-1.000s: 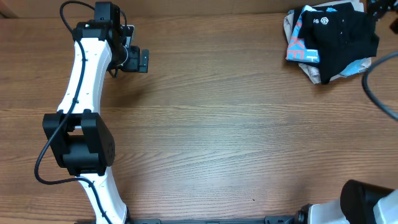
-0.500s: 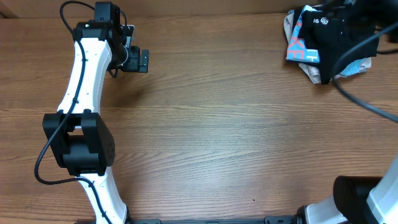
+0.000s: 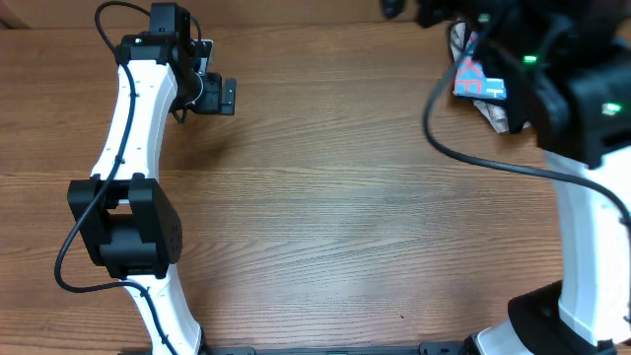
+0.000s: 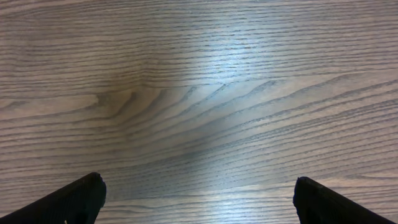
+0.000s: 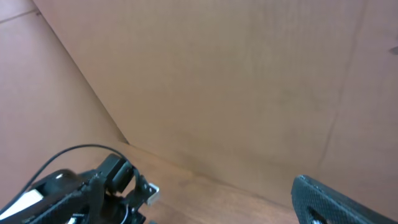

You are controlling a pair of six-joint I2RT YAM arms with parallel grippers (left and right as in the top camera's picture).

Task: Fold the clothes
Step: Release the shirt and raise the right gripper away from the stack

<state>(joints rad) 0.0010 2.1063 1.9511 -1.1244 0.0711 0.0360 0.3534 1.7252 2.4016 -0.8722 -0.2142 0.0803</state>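
Swinging in, the right arm [image 3: 582, 118] now hides most of the clothes pile [image 3: 479, 79] at the overhead's upper right. Left wrist: the left gripper [image 4: 198, 198] is spread wide over bare table [image 4: 199, 93]. Right wrist: both right fingers show, spread wide open. It should tilt down and pinch a single garment edge.

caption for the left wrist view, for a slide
Left end effector open wide, hovering over the wood-grain table
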